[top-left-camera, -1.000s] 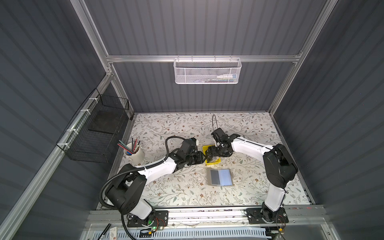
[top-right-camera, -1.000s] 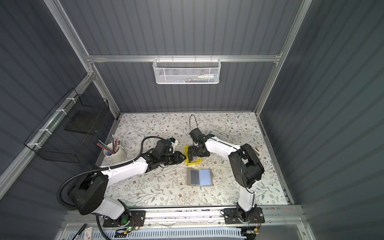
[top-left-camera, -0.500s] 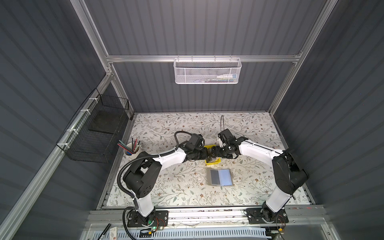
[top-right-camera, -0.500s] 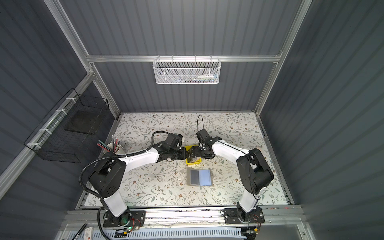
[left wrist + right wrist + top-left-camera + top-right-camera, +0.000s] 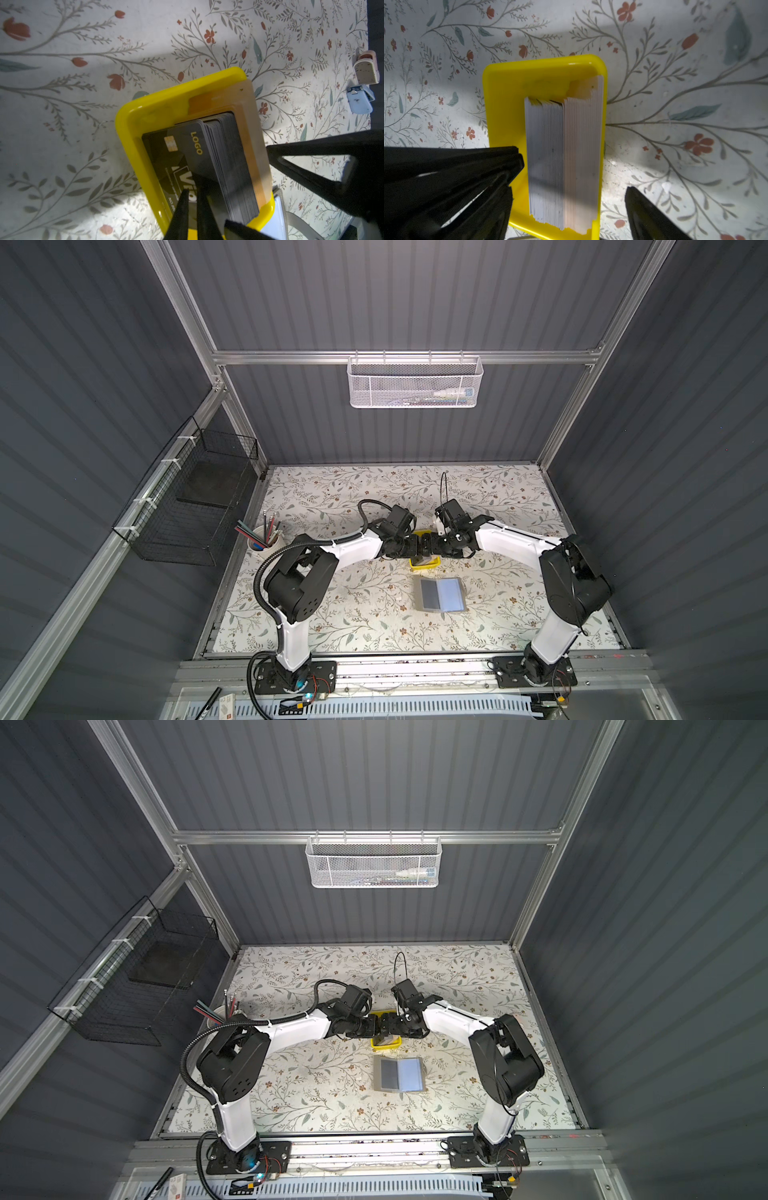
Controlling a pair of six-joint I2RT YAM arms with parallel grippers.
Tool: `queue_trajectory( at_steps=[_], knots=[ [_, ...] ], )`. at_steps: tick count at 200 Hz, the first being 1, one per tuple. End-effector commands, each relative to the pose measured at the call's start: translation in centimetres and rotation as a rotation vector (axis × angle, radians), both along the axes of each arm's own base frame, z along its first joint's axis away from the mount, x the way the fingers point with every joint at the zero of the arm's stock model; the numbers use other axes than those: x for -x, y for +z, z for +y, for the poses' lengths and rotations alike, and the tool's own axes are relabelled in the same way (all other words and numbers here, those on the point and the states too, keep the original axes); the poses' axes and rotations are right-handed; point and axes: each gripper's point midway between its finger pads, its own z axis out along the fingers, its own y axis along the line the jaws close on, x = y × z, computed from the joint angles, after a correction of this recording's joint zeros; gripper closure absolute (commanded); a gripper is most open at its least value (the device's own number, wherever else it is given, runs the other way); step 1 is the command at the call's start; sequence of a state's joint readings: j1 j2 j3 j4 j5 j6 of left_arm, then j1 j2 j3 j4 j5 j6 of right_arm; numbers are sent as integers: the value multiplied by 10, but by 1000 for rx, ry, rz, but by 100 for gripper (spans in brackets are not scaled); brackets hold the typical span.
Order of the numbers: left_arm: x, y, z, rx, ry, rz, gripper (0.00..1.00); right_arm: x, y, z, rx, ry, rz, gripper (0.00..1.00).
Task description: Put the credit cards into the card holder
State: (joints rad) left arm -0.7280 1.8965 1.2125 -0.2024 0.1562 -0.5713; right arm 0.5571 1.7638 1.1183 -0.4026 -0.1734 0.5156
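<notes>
Your left gripper [image 5: 192, 193] has nearly closed its jaws in front of the credit cards [image 5: 220, 149], which stand in the yellow tray [image 5: 133, 116]. The right gripper [image 5: 435, 549] stays wide open and empty. The card holder [image 5: 440, 593] lies open at 5 o'clock of the tray.

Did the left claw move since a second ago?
Yes. The left claw has come down at the yellow tray. It holds no credit card yet. The card holder stayed put.
</notes>
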Motion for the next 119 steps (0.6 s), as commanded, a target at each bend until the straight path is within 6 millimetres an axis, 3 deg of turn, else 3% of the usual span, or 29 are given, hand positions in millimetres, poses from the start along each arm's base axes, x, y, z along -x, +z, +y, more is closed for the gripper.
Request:
queue_trajectory(
  at_steps=[1,74,119],
  knots=[
    [3,-6,3,-35,-12,11,88,1,-10,-1,6,-4,20,13],
    [6,-3,6,-20,-2,4,89,-1,-21,-9,52,-33,30,13],
    [9,-12,10,-42,6,19,90,-4,-10,-15,67,-43,-1,13]
  ],
)
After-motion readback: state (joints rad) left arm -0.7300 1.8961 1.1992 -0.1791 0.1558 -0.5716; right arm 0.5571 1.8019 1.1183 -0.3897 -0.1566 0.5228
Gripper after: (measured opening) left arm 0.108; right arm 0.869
